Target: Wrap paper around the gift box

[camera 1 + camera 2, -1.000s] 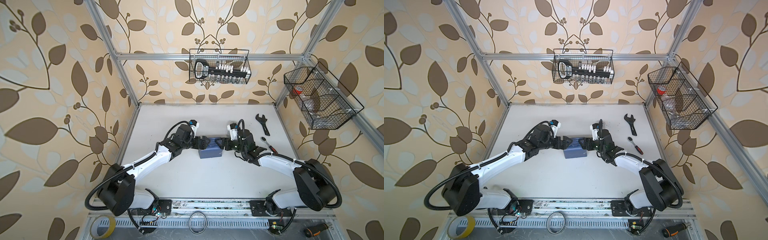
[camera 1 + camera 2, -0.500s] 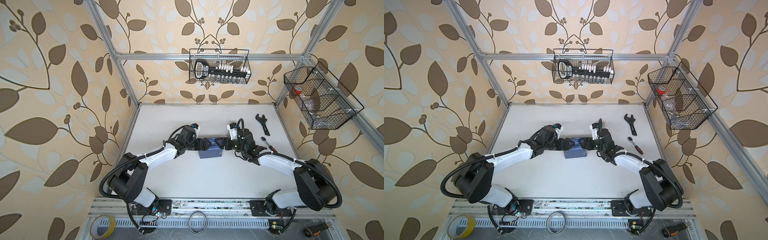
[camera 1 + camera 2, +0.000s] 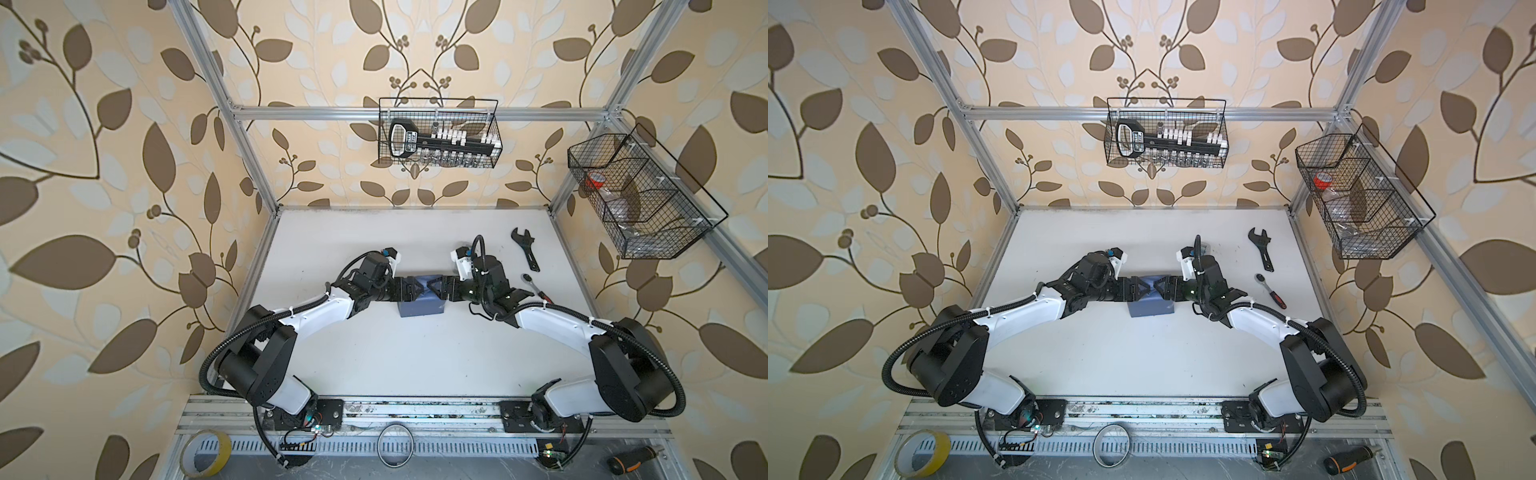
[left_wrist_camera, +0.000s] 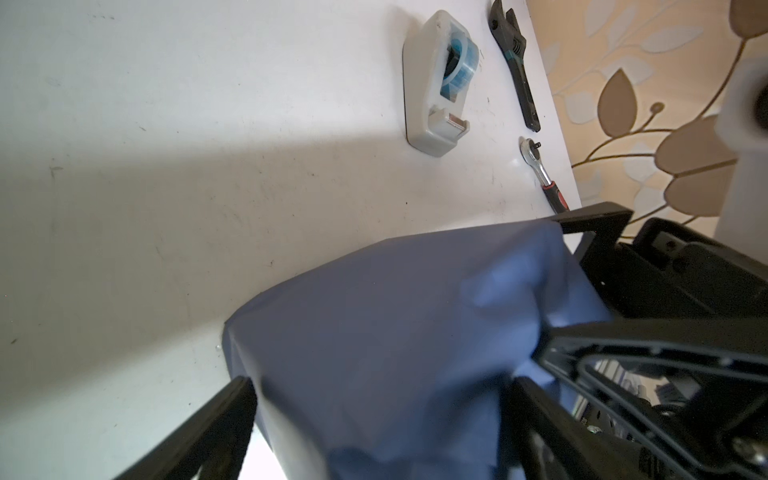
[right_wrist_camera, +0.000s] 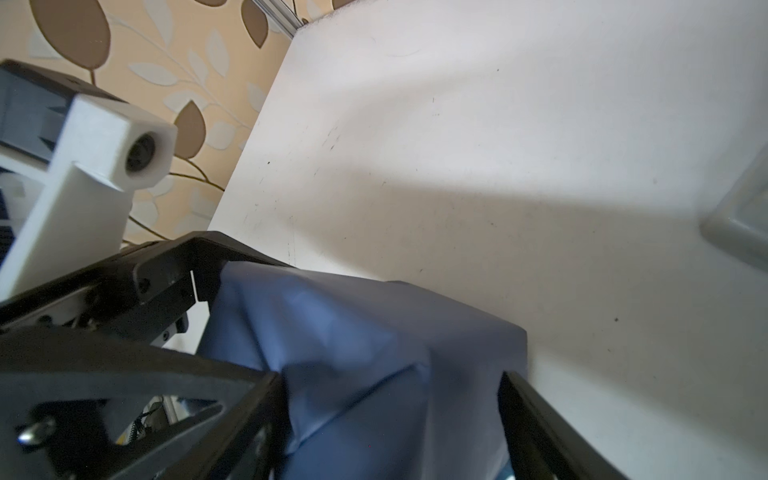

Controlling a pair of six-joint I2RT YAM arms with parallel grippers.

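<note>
The gift box is sitting in the middle of the worktop (image 3: pixel 395 353), hidden under the paper (image 3: pixel 420 306). The left claw (image 3: pixel 411 288) and right claw (image 3: pixel 434 286) are straddling its ends, spread wide. The thin sheet is probably creasing easily, so pinching the end flaps looks best.

Walls (image 3: pixel 124 208) papered in cream, with big brown and pale leaves on thin stems, close you in on three sides. A silver metal frame (image 3: pixel 332 111) runs along their edges. Your white counter (image 3: pixel 415 353) is scuffed with small dark marks, and both wrist views show a broad soft shadow across it. One wire basket (image 3: pixel 438 99) hangs on the back wall, a second basket (image 3: pixel 673 241) on the right wall
</note>
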